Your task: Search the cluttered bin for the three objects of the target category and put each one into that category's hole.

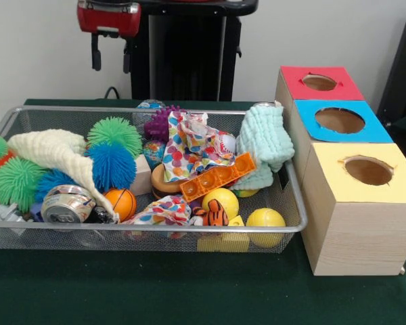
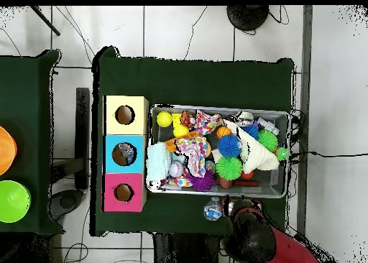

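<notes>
gripper (image 1: 109,59) hangs empty above the bin's (image 1: 155,229) far edge; we see its fingers apart.

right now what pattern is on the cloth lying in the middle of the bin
White with multicoloured polka dots; the cloth shows best in the front view.

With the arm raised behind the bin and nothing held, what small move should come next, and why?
Probably bring the gripper forward and down over the mesh bin, toward a piece lying on top such as the yellow ball in the corner nearest the yellow box. The jaws hang open and empty behind the bin, and an object lies in the blue box's hole, so searching has already begun.
</notes>
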